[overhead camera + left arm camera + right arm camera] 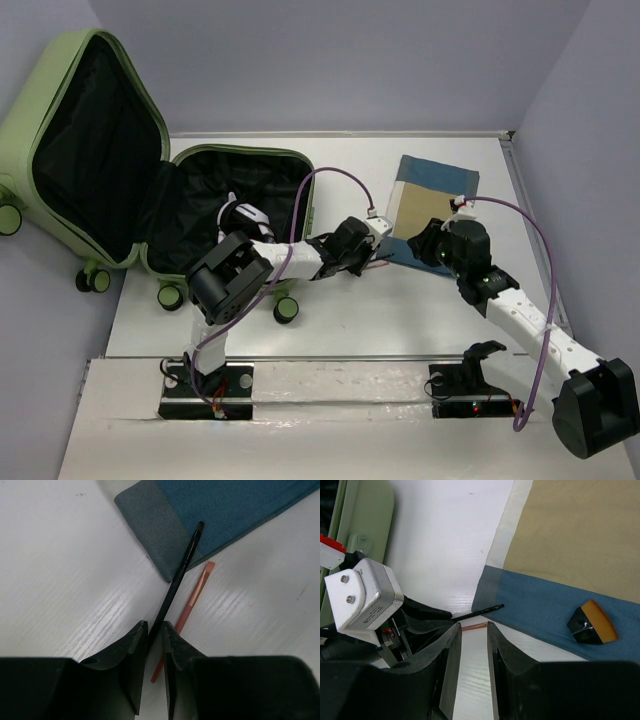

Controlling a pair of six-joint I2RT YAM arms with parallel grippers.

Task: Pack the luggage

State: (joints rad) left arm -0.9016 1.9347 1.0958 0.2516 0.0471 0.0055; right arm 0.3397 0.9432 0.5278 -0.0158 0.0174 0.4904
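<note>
The light-green luggage [70, 90] lies open at the left, lid raised, black lining showing. My left gripper [154, 625] is part open around the lower end of a thin black brush [176, 577], whose tip lies over the corner of a folded blue and tan cloth [225, 510]. A copper-pink brush [192, 600] lies on the table just right of it. My right gripper [474, 627] is open and empty well above the blue part of the cloth, facing the left gripper [422, 612]. In the top view the grippers are apart, the left [378, 250] at the cloth's near left corner, the right over the cloth.
A small black and orange block [592, 625] sits on the blue part of the cloth. A white and black item [245, 218] lies inside the suitcase base. The suitcase wheels [285, 308] stand by the left arm. Grey walls close the table's back and sides.
</note>
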